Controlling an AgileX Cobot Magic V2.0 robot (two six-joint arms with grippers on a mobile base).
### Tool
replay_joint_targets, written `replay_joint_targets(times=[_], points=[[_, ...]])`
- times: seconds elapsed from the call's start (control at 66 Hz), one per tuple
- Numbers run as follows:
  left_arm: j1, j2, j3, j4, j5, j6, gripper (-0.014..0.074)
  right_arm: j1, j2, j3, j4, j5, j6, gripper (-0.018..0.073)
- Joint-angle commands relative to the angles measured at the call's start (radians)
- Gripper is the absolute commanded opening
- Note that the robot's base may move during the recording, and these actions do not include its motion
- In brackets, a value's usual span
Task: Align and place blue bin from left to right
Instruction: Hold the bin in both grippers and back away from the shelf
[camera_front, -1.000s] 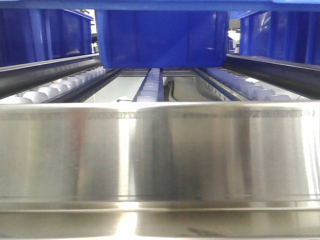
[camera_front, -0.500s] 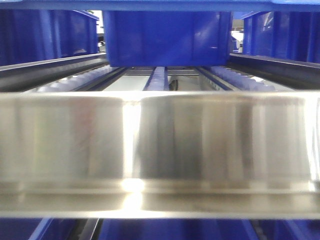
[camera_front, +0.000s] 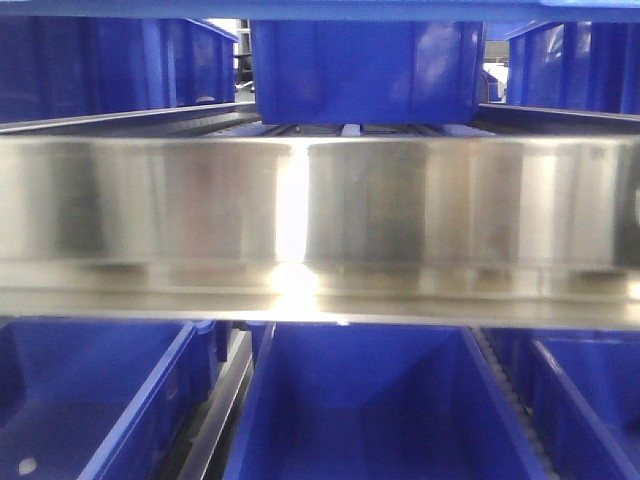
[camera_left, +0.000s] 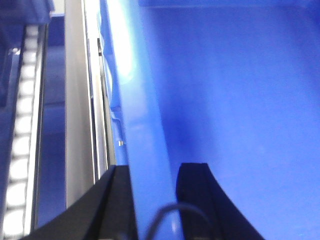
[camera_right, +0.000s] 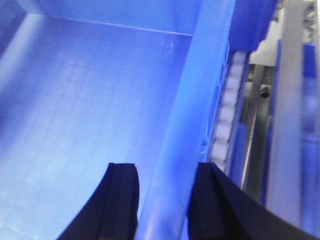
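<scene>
**Clearance tight on both sides**

Your left claw (camera_left: 155, 170) pinches the blue bin (camera_left: 240, 100) by its left wall, one finger inside, one outside. Your right claw (camera_right: 164, 167) pinches the opposite wall. Outside each rim you get only a narrow gap before a roller track (camera_left: 20, 145) and steel rail (camera_left: 77, 100). Ahead, a steel beam (camera_front: 450, 220) crosses, with more bins (camera_front: 90, 400) above and below it.

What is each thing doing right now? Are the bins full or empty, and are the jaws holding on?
blue bin: empty inside, held by two opposite walls.
left gripper: jaws shut on one wall's rim.
right gripper: jaws shut on the other wall's rim.
lower bins: open on top; the middle one is empty, the left one has just a white speck.
</scene>
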Motion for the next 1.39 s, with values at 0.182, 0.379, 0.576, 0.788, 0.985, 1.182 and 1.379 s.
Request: replay_joint_targets(times=[0.182, 0.379, 0.576, 0.788, 0.985, 1.182, 1.379], points=[[-0.011, -0.031, -0.023, -0.034, -0.061, 0.018, -0.0111, -0.008, -0.013, -0.01, -0.041, -0.09, 0.0, -0.0069], [-0.011, -0.031, -0.023, -0.034, -0.061, 0.018, -0.0111, -0.008, -0.013, -0.01, -0.041, -0.09, 0.0, -0.0069], [-0.011, -0.031, -0.023, -0.034, -0.061, 0.018, -0.0111, -0.008, -0.013, -0.01, -0.041, -0.09, 0.0, -0.0069], [-0.011, -0.031, -0.023, -0.034, -0.061, 0.018, -0.0111, -0.008, -0.013, -0.01, -0.041, -0.09, 0.0, -0.0069], [-0.011, -0.031, -0.023, -0.034, -0.061, 0.018, -0.0111, -0.008, -0.013, -0.01, -0.041, -0.09, 0.0, -0.0069], [-0.011, -0.031, -0.023, -0.034, -0.061, 0.018, -0.0111, -0.008, -0.013, -0.01, -0.041, -0.09, 0.0, -0.0069], [-0.011, -0.031, -0.023, -0.034, -0.061, 0.018, -0.0111, -0.008, -0.013, -0.01, -0.041, -0.09, 0.0, -0.0069]])
